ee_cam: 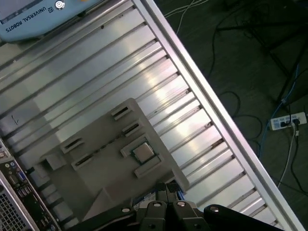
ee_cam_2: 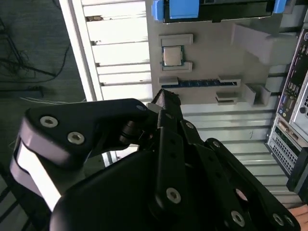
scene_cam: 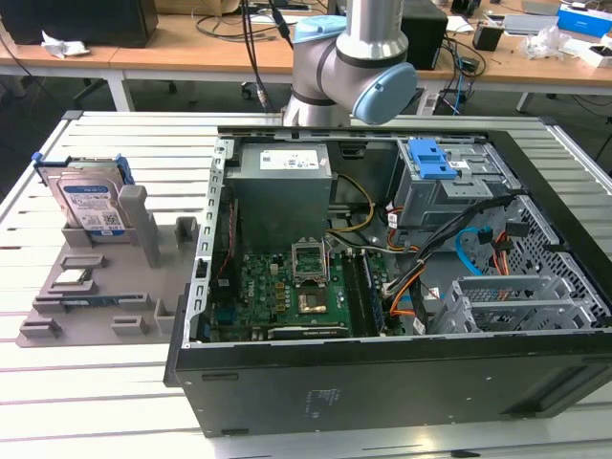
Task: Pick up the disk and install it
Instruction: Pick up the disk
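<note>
The disk [scene_cam: 91, 206] stands on edge in a slot at the far corner of the grey tray [scene_cam: 143, 282]. The tray lies on the table [scene_cam: 96, 402] near its edge on the exterior view's left, just beside the open computer case [scene_cam: 382, 382]. In the first wrist view the gripper [ee_cam: 168, 186] hangs over the tray with its fingers together and nothing between them, its fingertips partly covering the disk from view.

We see four risks from here.
- If the gripper came down with its fingers together, it would strike the disk's top edge instead of straddling it.
- The disk is tall and narrow in its slot, so we judge that an off-centre or tilted grip could wedge it against the tray's upright post or tip it out.
- Its blue plastic edging probably gives a little and may slide under the pads.
- A small square chip [ee_cam: 143, 152] sits in the same tray, close under the gripper, and a low pass could knock it.

Inside the case, loose cables [scene_cam: 478, 239] cross in front of the metal bays. A carried disk could snag on them or catch on the bay with the blue latch [scene_cam: 430, 158] if it arrived skewed.
</note>
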`<state>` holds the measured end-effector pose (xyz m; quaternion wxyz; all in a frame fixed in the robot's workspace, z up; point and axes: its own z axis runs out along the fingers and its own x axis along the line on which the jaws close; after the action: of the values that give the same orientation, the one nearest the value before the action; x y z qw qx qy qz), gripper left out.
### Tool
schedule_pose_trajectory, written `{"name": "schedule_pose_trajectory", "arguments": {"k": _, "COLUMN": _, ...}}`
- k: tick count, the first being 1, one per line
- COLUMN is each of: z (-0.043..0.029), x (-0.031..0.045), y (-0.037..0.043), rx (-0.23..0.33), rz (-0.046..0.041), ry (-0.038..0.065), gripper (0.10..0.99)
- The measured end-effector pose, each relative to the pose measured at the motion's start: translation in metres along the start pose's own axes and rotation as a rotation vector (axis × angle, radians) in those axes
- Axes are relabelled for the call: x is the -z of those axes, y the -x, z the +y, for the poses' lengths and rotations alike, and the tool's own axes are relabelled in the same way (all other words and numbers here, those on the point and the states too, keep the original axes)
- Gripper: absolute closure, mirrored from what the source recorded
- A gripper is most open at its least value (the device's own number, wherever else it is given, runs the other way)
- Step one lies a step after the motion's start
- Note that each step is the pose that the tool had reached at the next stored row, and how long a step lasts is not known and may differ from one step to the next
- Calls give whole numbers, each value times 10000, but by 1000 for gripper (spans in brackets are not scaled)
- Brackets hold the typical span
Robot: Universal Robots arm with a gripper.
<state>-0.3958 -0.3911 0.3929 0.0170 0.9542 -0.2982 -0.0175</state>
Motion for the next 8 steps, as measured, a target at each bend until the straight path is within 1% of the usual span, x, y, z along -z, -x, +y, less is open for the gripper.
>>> {"name": "schedule_pose_trajectory", "arguments": {"k": 3, "z": 0, "x": -2, "y": 0, "rx": -830, "rz": -35, "ry": -16, "gripper": 980}}
{"name": "schedule_pose_trajectory", "arguments": {"k": 6, "z": 0, "x": -3, "y": 0, "rx": -1375, "rz": -55, "ry": -26, "gripper": 980}}
{"name": "schedule_pose_trajectory", "arguments": {"k": 8, "z": 0, "x": -5, "y": 0, "rx": -2028, "rz": -78, "ry": -34, "gripper": 980}}
